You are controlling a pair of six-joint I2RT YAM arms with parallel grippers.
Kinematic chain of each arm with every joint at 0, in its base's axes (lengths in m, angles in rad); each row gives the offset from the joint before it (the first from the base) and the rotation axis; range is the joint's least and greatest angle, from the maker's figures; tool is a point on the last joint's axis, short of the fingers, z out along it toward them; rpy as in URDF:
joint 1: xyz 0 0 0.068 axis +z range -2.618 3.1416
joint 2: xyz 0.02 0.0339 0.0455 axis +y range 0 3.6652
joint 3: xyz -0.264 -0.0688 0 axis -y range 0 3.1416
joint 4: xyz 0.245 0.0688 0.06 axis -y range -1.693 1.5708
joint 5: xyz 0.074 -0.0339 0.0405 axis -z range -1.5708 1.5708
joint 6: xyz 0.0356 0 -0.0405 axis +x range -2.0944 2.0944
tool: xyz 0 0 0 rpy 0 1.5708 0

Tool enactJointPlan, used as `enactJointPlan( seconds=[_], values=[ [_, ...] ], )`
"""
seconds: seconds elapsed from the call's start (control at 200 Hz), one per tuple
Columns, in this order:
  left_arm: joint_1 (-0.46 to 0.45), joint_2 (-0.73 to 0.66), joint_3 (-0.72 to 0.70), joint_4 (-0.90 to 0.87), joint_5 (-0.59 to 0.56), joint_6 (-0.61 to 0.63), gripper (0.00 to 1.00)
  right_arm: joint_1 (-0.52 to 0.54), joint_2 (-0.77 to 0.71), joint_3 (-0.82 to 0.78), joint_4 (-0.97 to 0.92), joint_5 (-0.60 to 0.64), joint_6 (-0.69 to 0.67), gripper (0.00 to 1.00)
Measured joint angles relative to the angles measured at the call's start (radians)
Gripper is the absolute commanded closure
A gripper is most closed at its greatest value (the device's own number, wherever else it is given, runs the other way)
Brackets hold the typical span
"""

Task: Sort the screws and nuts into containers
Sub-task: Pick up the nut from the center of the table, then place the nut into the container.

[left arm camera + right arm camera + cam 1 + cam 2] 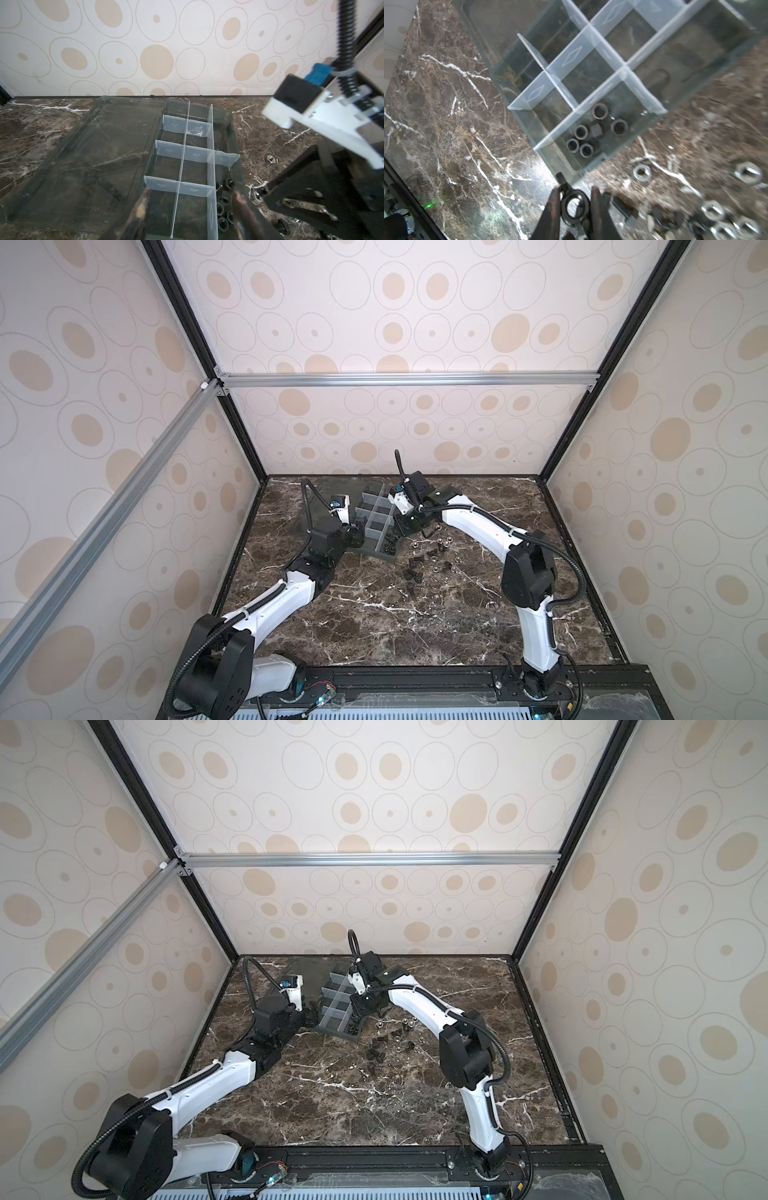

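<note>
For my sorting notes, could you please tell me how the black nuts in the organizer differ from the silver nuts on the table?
The black nuts are dark; the silver nuts are shiny. The black nuts sit clustered in one organizer cell; the silver nuts lie scattered on the marble table beside it. Both are small rings with a centre hole.

Left gripper [191, 192] hangs half open; right gripper [575, 190] pinches a black nut [573, 219].

I read no text, brand or number anywhere. Only marks: embossed triangles and diamonds on the dividers [173, 125] between the containers [193, 170], and a faint, unreadable mark like lettering on the organizer's lid.
</note>
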State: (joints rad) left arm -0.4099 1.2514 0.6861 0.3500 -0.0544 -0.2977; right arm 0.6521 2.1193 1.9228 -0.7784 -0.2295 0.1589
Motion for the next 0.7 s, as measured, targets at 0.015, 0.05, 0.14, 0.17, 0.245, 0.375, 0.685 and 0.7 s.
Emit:
enactJointPlan(
  seconds=[0.015, 0.05, 0.14, 0.17, 0.245, 0.375, 0.685, 0.7],
  values=[
    [0.000, -0.005, -0.003, 0.000, 0.001, 0.000, 0.37, 0.003, 0.010, 0.012, -0.002, -0.005, -0.002, 0.84],
    [0.001, -0.015, -0.008, -0.001, 0.003, 0.000, 0.37, 0.009, 0.027, 0.029, -0.002, -0.014, -0.004, 0.84],
    [0.003, -0.027, -0.010, -0.005, -0.001, -0.002, 0.37, 0.017, 0.045, 0.036, -0.001, -0.039, -0.010, 0.83],
    [0.003, -0.031, -0.013, -0.006, -0.005, -0.002, 0.37, 0.022, 0.049, 0.037, -0.002, -0.046, -0.013, 0.83],
    [0.006, -0.056, -0.032, -0.007, -0.023, -0.002, 0.36, 0.032, 0.069, 0.059, -0.005, -0.053, -0.022, 0.83],
    [0.021, -0.097, -0.061, -0.008, -0.042, -0.007, 0.36, 0.060, 0.144, 0.160, -0.013, -0.051, -0.037, 0.83],
    [0.032, -0.108, -0.063, -0.030, -0.043, -0.008, 0.35, 0.105, 0.329, 0.387, -0.089, -0.012, -0.063, 0.53],
    [0.032, -0.108, -0.063, -0.031, -0.043, -0.008, 0.35, 0.105, 0.329, 0.387, -0.092, -0.009, -0.067, 0.53]
  ],
)
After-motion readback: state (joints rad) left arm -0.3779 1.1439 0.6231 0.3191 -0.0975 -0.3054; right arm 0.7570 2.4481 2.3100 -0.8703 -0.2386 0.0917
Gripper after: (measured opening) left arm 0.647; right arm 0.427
